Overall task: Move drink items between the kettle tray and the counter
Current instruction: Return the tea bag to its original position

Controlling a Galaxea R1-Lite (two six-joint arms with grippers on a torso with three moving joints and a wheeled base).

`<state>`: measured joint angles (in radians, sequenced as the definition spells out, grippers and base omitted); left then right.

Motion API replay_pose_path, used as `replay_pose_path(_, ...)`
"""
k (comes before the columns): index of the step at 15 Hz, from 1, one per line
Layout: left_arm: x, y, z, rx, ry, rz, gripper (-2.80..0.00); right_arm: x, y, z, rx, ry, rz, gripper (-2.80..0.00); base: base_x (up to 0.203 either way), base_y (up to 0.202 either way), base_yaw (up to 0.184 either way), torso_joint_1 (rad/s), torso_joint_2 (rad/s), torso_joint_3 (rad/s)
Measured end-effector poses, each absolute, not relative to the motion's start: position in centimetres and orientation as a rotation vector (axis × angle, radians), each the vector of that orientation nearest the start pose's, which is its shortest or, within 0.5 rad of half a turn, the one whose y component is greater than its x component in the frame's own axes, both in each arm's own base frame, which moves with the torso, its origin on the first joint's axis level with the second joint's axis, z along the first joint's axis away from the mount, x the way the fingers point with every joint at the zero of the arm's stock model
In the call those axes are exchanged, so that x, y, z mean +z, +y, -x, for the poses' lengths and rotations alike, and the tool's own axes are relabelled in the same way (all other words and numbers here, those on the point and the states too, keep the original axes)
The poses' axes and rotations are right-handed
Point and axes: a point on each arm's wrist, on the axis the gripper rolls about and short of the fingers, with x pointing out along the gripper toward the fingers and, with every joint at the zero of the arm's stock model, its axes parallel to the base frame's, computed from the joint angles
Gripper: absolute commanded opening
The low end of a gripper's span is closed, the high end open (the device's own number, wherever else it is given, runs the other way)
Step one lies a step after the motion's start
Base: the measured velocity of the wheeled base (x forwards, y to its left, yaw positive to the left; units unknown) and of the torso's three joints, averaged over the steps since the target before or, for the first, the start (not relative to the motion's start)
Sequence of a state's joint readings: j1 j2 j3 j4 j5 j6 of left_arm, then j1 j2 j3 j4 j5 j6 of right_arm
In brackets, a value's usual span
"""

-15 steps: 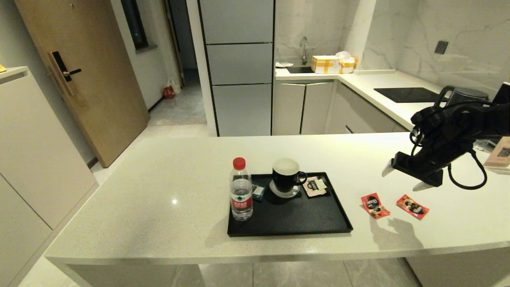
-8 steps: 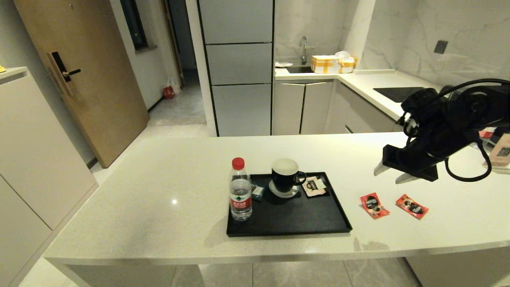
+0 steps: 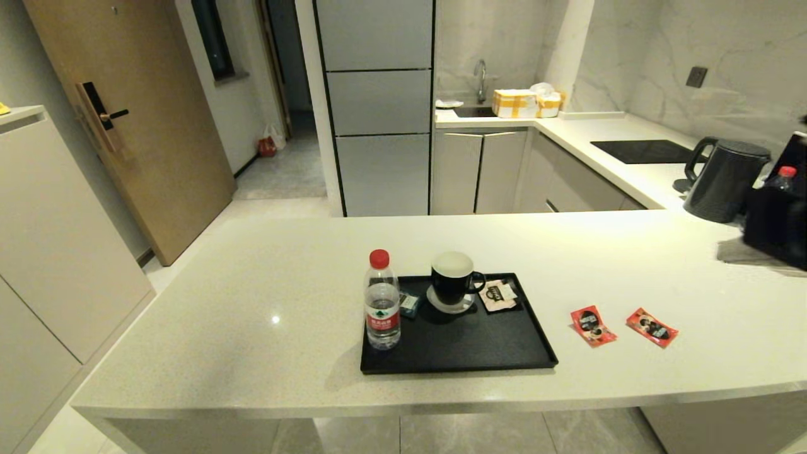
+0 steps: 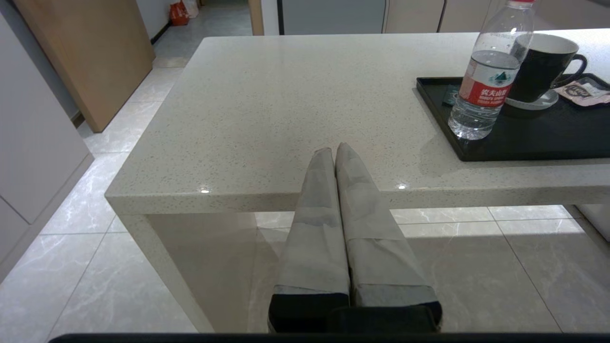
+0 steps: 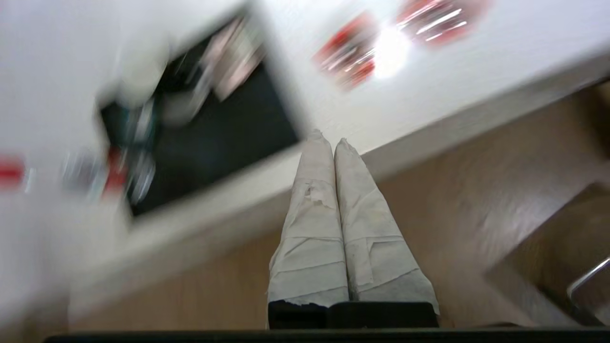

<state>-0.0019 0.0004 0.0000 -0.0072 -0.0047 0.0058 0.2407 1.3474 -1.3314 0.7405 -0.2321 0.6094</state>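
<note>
right gripper (image 5: 333, 143): i see both fingers pressed flat together, nothing between them, touching nothing. its wrist view is smeared with motion; it hangs off the near edge of the tabletop (image 3: 252, 302), tips pointing toward the edge. in the head view only a dark blurred part of the right arm (image 3: 774, 226) shows at the far right.

left gripper (image 4: 335, 148): fingers closed against each other, empty, parked low in front of the tabletop's near edge, well apart from the tray.

task items: two red sachets on the bare tabletop to the right of the kettle tray (image 3: 504, 359), off it. left sachet (image 3: 592, 325) lies near the tray's right rim; right sachet (image 3: 652, 327) lies just beside it, not touching. both flat, red foil, each with a dark round picture; print too small to read.

tray: flat black, low rim. on it a water bottle (image 3: 382, 301) upright at the left rim, red cap, red label with white chinese characters "农夫山泉" legible in the left wrist view. a black mug (image 3: 454, 279) with white inside stands on a pale coaster. a small teal packet (image 3: 408, 303) lies between bottle and mug. a pale sachet (image 3: 498, 294) with a dark logo lies right of the mug; logo text unreadable.
</note>
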Motion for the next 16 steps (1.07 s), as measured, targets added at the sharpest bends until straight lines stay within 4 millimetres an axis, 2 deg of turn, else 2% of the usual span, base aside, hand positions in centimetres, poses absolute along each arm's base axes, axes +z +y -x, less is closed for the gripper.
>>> replay_pose_path(2, 7.6, 0.0, 2.3, -0.006, -0.007, -0.006, -2.80, 30.3, 1.4, -11.4, -0.362, 0.533, -0.390, -2.80, 0.000, 0.000, 0.000, 0.000, 0.00, 0.000)
replay_pose_path(4, 7.6, 0.0, 2.3, -0.007, -0.007, -0.006, -2.80, 29.3, -0.5, -4.6, -0.491, 0.378, -0.356, -2.80, 0.000, 0.000, 0.000, 0.000, 0.00, 0.000)
replay_pose_path(5, 7.6, 0.0, 2.3, -0.007, -0.007, -0.006, -2.80, 28.1, -1.0, -1.2, -0.524, 0.316, -0.331, -2.80, 0.000, 0.000, 0.000, 0.000, 0.00, 0.000)
replay_pose_path(7, 7.6, 0.0, 2.3, -0.006, -0.007, -0.006, -2.80, 25.2, -1.3, 4.3, -0.518, 0.221, -0.278, -2.80, 0.000, 0.000, 0.000, 0.000, 0.00, 0.000)
replay_pose_path(9, 7.6, 0.0, 2.3, -0.006, -0.007, -0.006, -2.80, 21.9, -1.2, 8.1, -0.462, 0.135, -0.228, -2.80, 0.000, 0.000, 0.000, 0.000, 0.00, 0.000)
replay_pose_path(10, 7.6, 0.0, 2.3, -0.007, -0.007, -0.006, -2.80, 20.0, -1.1, 8.9, -0.431, 0.111, -0.194, -2.80, 0.000, 0.000, 0.000, 0.000, 0.00, 0.000)
replay_pose_path(12, 7.6, 0.0, 2.3, -0.006, -0.007, -0.006, -2.80, 16.6, -0.8, 8.2, -0.346, 0.098, -0.112, -2.80, 0.000, 0.000, 0.000, 0.000, 0.00, 0.000)
replay_pose_path(16, 7.6, 0.0, 2.3, -0.006, -0.007, -0.006, -2.80, 9.7, -0.4, 3.7, -0.162, 0.080, 0.045, -2.80, 0.000, 0.000, 0.000, 0.000, 0.00, 0.000)
